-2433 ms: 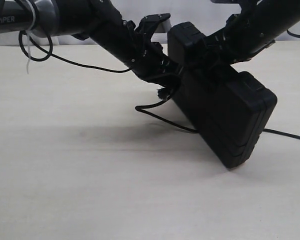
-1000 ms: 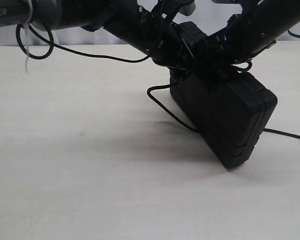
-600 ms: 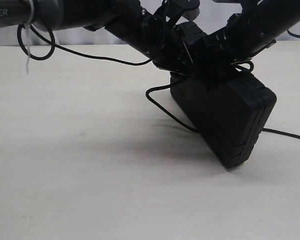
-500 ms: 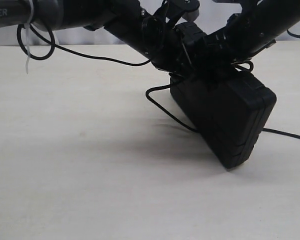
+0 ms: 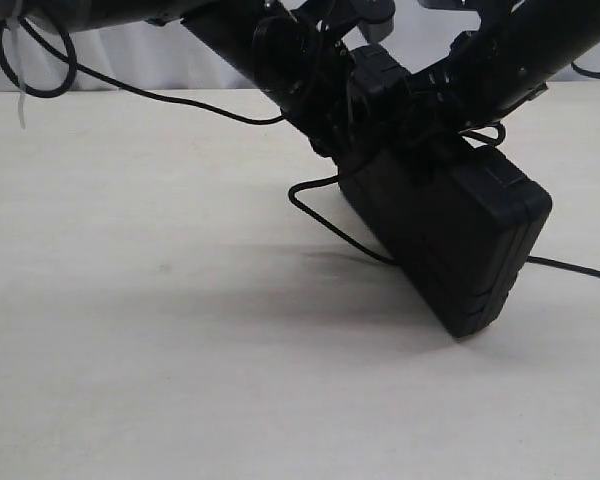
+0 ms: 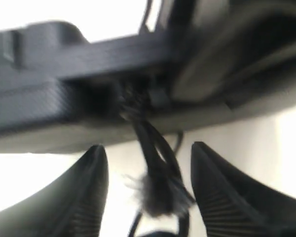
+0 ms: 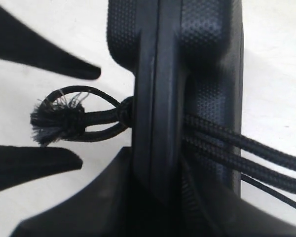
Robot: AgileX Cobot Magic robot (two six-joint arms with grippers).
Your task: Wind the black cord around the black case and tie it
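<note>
The black case (image 5: 450, 235) stands tilted on one corner on the table, and my right gripper (image 5: 430, 105) is shut on its upper edge (image 7: 163, 192). The black cord (image 5: 320, 220) loops out from the case's left side. Two strands of it (image 7: 237, 148) cross the case's narrow side. Its knotted, frayed end (image 6: 163, 195) hangs from the case's rim between the fingers (image 6: 93, 192) of my left gripper (image 6: 148, 153), which is open and not touching it. The right wrist view shows that tuft (image 7: 54, 121) between the same spread fingers (image 7: 39, 168).
The case rests on a pale table (image 5: 180, 350). More of the cord (image 5: 575, 270) trails off to the right on the tabletop. The left arm's cable (image 5: 160, 95) sags low over the table's back, with a white zip tie (image 5: 20, 100) at the far left.
My left gripper has opened and let go of the cord's tufted end. The left arm has drawn back up and to the left a little. The case and the right gripper have stayed put.
</note>
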